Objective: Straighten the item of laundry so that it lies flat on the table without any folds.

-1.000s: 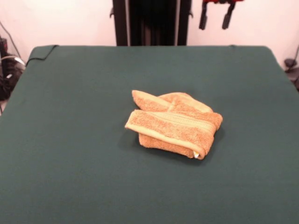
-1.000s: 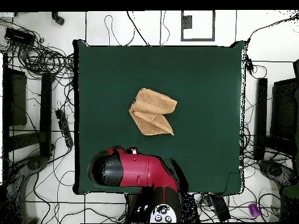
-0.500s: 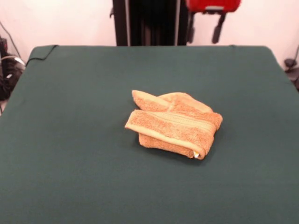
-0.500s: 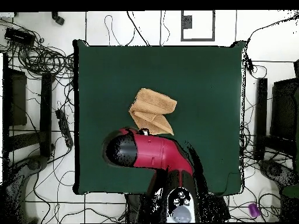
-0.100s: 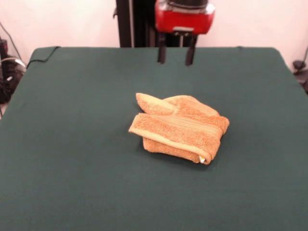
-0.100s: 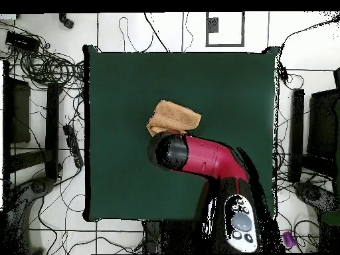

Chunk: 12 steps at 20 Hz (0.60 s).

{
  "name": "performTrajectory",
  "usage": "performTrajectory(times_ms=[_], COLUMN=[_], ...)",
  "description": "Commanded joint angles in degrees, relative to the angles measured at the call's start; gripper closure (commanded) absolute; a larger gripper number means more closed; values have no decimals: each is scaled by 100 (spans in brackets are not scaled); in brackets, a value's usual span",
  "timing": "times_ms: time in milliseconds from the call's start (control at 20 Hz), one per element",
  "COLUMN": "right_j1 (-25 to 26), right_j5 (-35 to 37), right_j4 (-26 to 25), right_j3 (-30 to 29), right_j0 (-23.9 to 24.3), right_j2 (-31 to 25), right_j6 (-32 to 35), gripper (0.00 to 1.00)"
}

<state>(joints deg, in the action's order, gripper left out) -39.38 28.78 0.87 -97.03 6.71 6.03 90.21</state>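
Dark green cloth covers the worktop (image 5: pixel 62 159), near whose middle the towel (image 5: pixel 180 127) lies bunched in soft, light, limp folds, best pinched at an exposed corner or the banded top edge, while the empty gripper (image 5: pixel 176 54) hangs open above its far side.

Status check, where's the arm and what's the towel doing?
End effector open, empty, hanging above table behind the towel. Towel bunched, folded over itself, not flat. Nothing else on the table.

Red arm (image 6: pixel 206 158) with black round joint cap, two dark fingers (image 5: pixel 161 54) below red block.
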Motion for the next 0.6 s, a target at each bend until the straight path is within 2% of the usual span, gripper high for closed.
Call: performTrajectory(times_ms=[50, 350, 600], right_j1=[517, 697, 844], right_j5=[703, 594, 261], right_j4=[-125, -112, -33], right_j3=[590, 724, 706], right_j0=[147, 223, 117], right_j2=[-663, -745, -715], right_j6=[145, 200, 522], gripper=[0, 0, 0])
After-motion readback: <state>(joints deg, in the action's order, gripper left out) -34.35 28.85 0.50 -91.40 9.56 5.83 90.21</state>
